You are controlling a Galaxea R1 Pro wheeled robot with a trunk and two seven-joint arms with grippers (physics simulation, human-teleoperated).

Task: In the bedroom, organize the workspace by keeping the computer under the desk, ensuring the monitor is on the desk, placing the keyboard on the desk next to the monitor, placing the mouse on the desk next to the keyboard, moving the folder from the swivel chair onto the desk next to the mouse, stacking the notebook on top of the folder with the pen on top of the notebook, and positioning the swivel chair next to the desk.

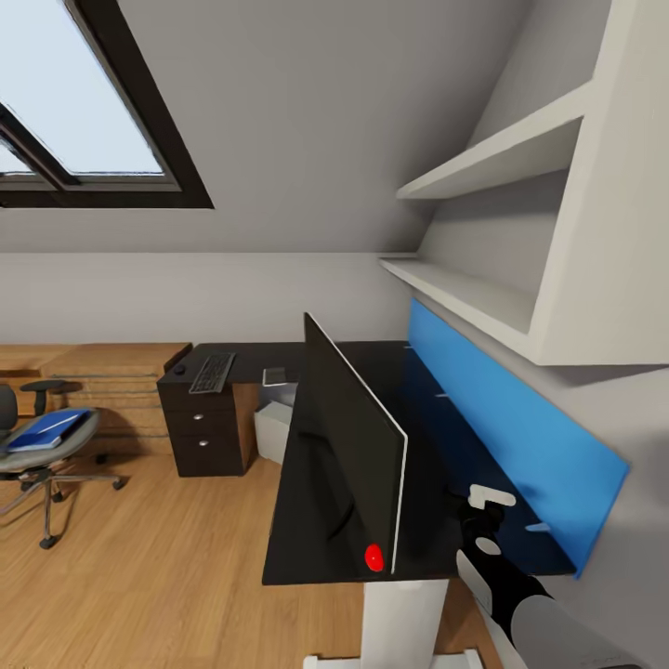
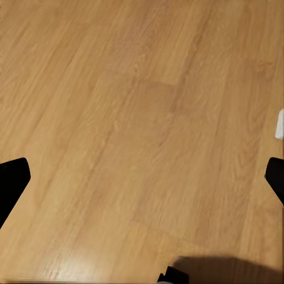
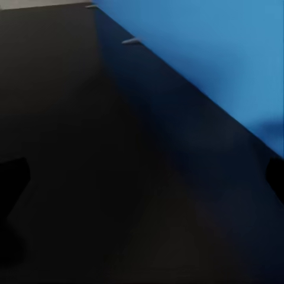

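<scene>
While the head view covers the grey-walled bedroom, each wrist view covers a small area at close range. The head view shows the black glossy tabletop (image 1: 316, 520) with its blue back panel (image 1: 502, 418), and the monitor (image 1: 358, 446) standing on it edge-on, black face to one side, a red light at its lower corner. On the far leg of the tabletop lie the keyboard (image 1: 212, 372), the small dark mouse (image 1: 179, 370) just beside it, and a pale flat item (image 1: 275, 376) that is too small to identify. Below that section sits the three-drawer unit (image 1: 206, 423) with round silver knobs, and a pale box, probably the computer (image 1: 272, 429), rests on the floor beside it. The swivel chair (image 1: 42, 455) stands well apart from the tabletop at the room's left, with the blue folder (image 1: 46, 430) on its grey seat. White shelves (image 1: 483, 232) are fixed above the back panel.

The right arm (image 1: 520, 595) extends over the tabletop near the back panel; the right end effector (image 1: 488, 506) hangs above the surface. In the right wrist view, dark fingertips (image 3: 12, 183) sit at opposite frame edges, spread wide with nothing between them, over the black top. In the left wrist view, the fingertips (image 2: 12, 180) are likewise spread wide, held over the wood plank floor (image 2: 142, 130).
</scene>
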